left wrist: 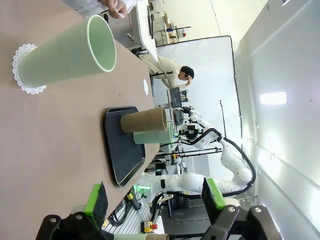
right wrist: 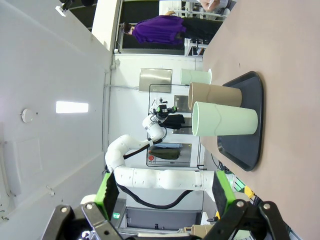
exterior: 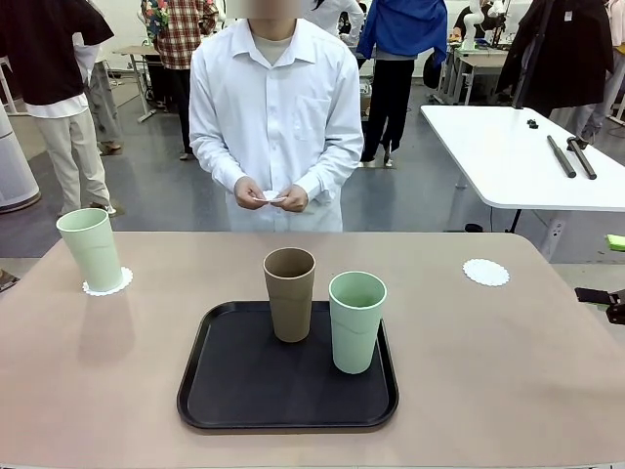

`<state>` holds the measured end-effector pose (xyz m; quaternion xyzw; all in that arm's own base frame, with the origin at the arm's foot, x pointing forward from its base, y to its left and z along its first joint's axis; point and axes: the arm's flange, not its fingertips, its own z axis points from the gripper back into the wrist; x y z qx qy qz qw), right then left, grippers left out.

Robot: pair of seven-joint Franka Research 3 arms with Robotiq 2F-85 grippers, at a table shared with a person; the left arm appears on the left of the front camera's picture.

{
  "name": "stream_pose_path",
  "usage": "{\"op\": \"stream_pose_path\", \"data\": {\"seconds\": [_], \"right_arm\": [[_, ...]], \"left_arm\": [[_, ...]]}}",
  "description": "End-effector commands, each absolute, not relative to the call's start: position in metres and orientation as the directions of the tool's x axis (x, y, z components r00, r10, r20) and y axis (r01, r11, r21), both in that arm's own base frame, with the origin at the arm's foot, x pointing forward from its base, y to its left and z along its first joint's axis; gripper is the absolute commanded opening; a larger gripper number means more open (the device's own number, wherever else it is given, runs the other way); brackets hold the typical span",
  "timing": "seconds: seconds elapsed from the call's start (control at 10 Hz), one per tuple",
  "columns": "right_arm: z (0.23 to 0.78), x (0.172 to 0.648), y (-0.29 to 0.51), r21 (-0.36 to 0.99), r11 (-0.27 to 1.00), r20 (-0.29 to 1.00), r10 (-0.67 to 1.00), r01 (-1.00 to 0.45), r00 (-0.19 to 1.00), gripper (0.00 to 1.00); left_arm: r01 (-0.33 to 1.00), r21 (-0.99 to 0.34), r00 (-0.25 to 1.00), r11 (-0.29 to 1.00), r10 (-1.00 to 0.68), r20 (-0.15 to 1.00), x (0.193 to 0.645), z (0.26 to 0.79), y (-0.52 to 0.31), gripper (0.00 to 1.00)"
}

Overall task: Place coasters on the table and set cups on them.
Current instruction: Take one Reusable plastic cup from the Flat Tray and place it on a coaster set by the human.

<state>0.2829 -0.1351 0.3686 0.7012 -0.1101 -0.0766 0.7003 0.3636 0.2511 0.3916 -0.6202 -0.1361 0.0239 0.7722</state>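
Tray (exterior: 244, 381) in the middle of the tabletop (exterior: 508, 371) holds the brown cup (exterior: 290, 293) and a green cup (exterior: 357, 320) just beside each other, a third cup (exterior: 90, 249) stands on a coaster (exterior: 109, 286) at the left, a bare coaster (exterior: 486, 272) lies at the far right, and the person's hands (exterior: 252, 193) hold what looks like one more. These cups look light, stiff and smooth, so I think a soft squeeze around the middle of the side is best, not the thin rim, or one may slip or tip. Left tool (left wrist: 156, 200) and right tool (right wrist: 165, 195) both have fingers wide apart, holding nothing.
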Motion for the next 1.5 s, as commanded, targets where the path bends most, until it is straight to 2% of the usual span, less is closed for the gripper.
{"op": "stream_pose_path", "data": {"seconds": [0.0,0.1,0.3,0.5,0.7,0.9,1.2,1.4], "right_arm": [[0.385,0.301,-0.143,0.974,0.108,0.212,-0.132,-0.199,0.968,1.0],[0.407,0.324,-0.148,0.934,0.21,0.311,-0.085,-0.288,0.947,1.0],[0.453,0.365,-0.152,0.812,0.446,0.431,-0.022,-0.377,0.902,1.0],[0.486,0.373,-0.118,0.595,0.576,0.526,0.247,-0.56,0.813,1.0],[0.502,0.368,-0.061,0.427,0.585,0.494,0.488,-0.689,0.72,1.0],[0.507,0.365,-0.013,0.285,0.618,0.403,0.617,-0.733,0.676,1.0],[0.494,0.347,0.039,0.172,0.546,0.355,0.742,-0.82,0.569,1.0],[0.469,0.348,0.053,0.203,0.511,0.331,0.767,-0.835,0.55,1.0]], "left_arm": [[0.136,-0.964,0.959,0.228,0.213,0.186,0.361,0.393,0.25,1.0],[0.136,-0.964,0.959,0.228,0.213,0.186,0.361,0.393,0.25,1.0],[0.136,-0.964,0.959,0.228,0.213,0.186,0.361,0.393,0.25,1.0],[0.136,-0.964,0.959,0.228,0.213,0.186,0.361,0.393,0.25,1.0],[0.136,-0.964,0.959,0.228,0.213,0.186,0.361,0.393,0.25,1.0],[0.136,-0.964,0.959,0.228,0.213,0.186,0.361,0.393,0.25,1.0],[0.136,-0.964,0.959,0.228,0.213,0.186,0.361,0.393,0.25,1.0],[0.136,-0.964,0.959,0.228,0.213,0.186,0.361,0.393,0.25,1.0]]}}
